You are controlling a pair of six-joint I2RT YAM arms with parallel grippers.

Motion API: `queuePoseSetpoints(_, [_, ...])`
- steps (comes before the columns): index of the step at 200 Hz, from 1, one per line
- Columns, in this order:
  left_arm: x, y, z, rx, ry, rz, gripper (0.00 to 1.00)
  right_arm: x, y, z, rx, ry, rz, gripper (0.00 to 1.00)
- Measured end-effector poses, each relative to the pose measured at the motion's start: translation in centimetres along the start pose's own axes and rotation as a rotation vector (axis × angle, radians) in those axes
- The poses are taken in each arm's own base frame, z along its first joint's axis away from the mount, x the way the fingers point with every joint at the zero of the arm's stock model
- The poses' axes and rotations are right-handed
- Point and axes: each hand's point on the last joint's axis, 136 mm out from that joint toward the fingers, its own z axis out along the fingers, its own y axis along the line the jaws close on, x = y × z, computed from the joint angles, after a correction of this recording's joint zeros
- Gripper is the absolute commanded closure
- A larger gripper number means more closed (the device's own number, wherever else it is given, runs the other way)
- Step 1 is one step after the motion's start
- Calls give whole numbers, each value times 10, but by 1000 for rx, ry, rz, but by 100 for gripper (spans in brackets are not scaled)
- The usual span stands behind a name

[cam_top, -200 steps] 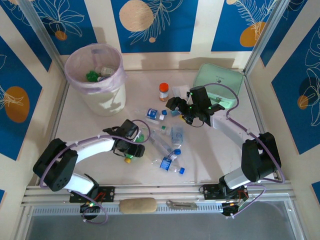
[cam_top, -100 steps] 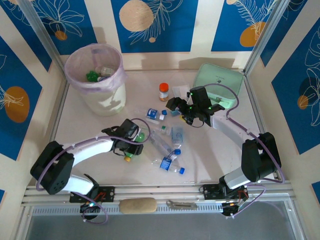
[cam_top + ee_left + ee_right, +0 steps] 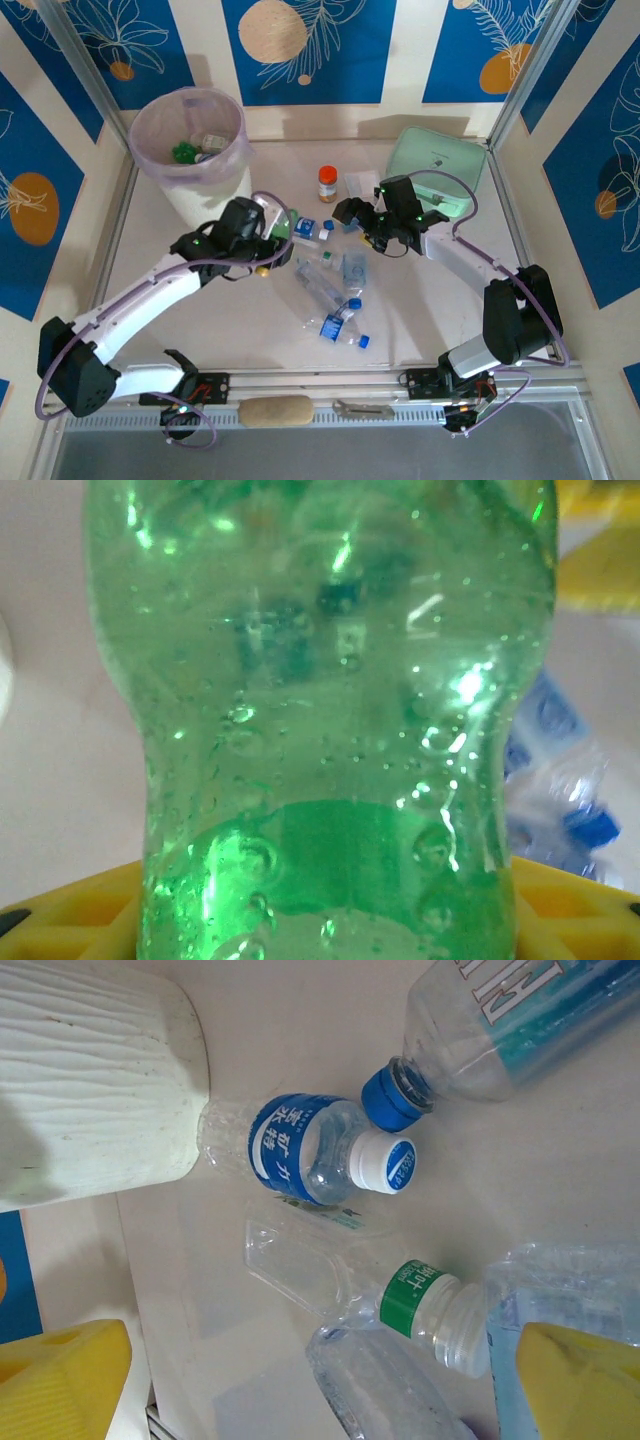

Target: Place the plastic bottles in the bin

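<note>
The left gripper [image 3: 276,238] is clasping a green bottle [image 3: 320,730] (around its waist). It is needing to clear the rim of the bin [image 3: 200,205] before letting go. The right gripper [image 3: 320,1345] is gaping empty.

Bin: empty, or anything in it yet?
Not empty. Green items and a pale item lie inside the bin, against its pink liner; what they are, cannot tell.

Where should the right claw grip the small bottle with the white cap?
Probably across the blue label of the small bottle, from above: it lies on its side, so its round body offers two flanks. The open right claw should avoid the cap end, crowded by a bigger bottle's blue cap.
</note>
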Motion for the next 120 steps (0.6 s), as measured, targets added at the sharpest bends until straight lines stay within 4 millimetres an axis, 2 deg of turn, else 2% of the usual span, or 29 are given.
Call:
queuePoseSetpoints(27, [-46,10,-23,-8,-109,12,50,2,0,-4,-4,-4,-7,1])
queuePoseSetpoints(61, [-103,35,-50,-35,-218,7,51,1,4,-14,-19,-24,-21,1])
queuePoseSetpoints(86, [-141,65,-67,-74,-283,-15,51,0,1,-20,-19,-38,-24,1])
queuePoseSetpoints(120, [-173,109,-87,-161,-348,-36,53,-2,-4,-26,-19,-54,-26,1])
